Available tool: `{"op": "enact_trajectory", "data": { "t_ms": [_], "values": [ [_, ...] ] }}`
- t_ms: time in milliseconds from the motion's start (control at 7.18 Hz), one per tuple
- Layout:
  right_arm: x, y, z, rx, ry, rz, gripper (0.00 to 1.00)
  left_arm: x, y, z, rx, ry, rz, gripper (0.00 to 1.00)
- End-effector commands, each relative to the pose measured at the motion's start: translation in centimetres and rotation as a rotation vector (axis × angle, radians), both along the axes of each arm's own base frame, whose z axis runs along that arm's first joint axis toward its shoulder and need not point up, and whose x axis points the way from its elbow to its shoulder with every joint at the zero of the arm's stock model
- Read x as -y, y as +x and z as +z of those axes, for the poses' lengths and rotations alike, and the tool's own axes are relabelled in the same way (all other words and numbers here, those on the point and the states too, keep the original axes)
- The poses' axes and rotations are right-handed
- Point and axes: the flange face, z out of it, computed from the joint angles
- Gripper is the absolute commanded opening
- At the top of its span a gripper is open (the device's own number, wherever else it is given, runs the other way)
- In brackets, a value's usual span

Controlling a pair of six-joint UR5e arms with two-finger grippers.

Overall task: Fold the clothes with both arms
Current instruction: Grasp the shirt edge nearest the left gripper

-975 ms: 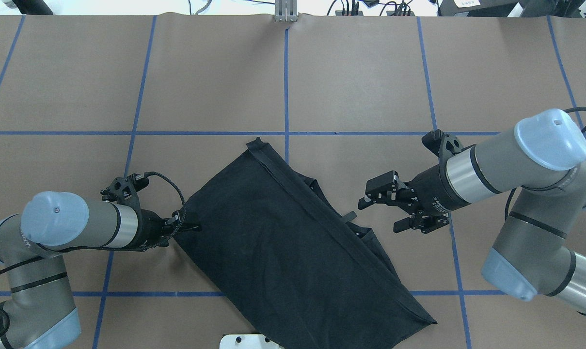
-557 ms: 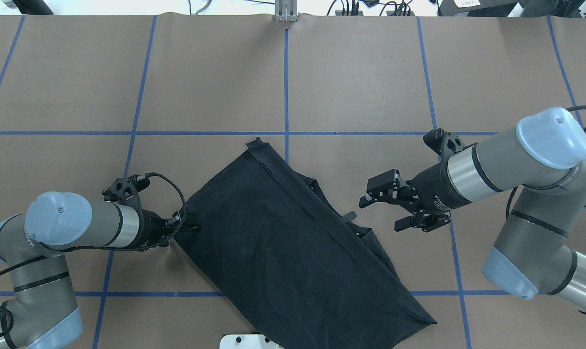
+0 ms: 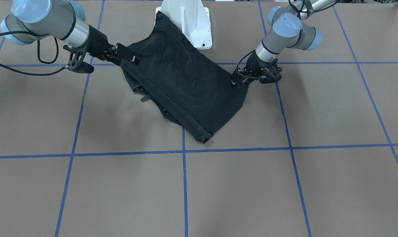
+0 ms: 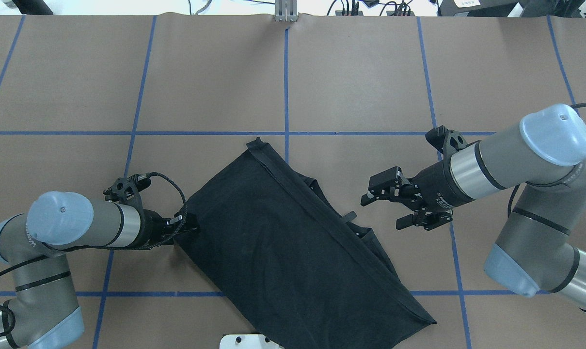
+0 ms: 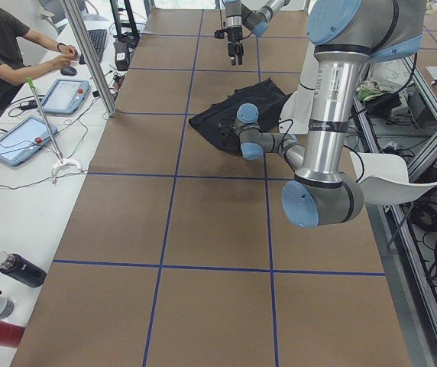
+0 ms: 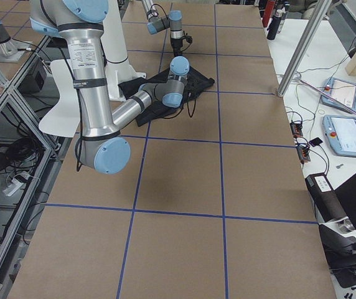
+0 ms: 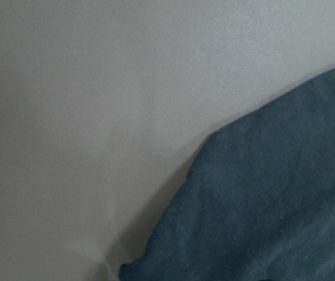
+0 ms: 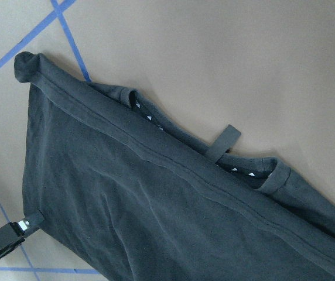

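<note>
Overhead exterior: black T-shirt (image 4: 283, 242) lies on the worktop (image 4: 370, 72) directly in front of the white pedestal base (image 4: 244, 341). It sits diagonally, with one end reaching the base's foot.
Shirt state: plain side up and already doubled lengthways. A long hem band runs along the edge furthest from the base, and the collar (image 8: 255, 175) peeks out beyond it. No logo shows.
Left gripper (image 4: 188, 224): forward of the base and off to its left, low over the worktop at the shirt's side corner. The fingers are still well apart and only starting to close on that corner. The left wrist view shows only fabric edge and bare worktop, so this is read from the fixed views.
Right gripper (image 4: 384, 212): forward of the base and off to its right. The fingers are spread and hold nothing. It is raised and apart from the collar edge.
Reason for poses (judged): the left gripper is closing to anchor one corner so the cloth cannot slide, while the spread right gripper points at the collar side for a second hold.
Step (judged): securing both holds before the next fold.
Risk: the stacked layers may part, so a pinch could lift only the top one.
</note>
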Motion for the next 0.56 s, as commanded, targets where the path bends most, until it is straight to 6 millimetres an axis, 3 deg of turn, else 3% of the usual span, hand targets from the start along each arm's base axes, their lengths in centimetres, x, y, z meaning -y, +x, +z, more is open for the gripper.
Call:
{"op": "enact_trajectory", "data": {
  "t_ms": [0, 139, 418],
  "values": [
    [0.02, 0.07, 0.0, 0.0, -0.001, -0.001, 1.0, 0.02, 0.04, -0.06, -0.001, 0.0, 0.0, 0.7],
    [-0.01, 0.11, -0.08, 0.002, 0.001, -0.001, 1.0, 0.01, 0.02, -0.14, -0.002, 0.001, 0.0, 0.55],
    [0.0, 0.22, -0.07, 0.002, 0.001, 0.001, 1.0, 0.02, 0.05, -0.54, -0.009, 0.004, 0.0, 0.0]
  ]
}}
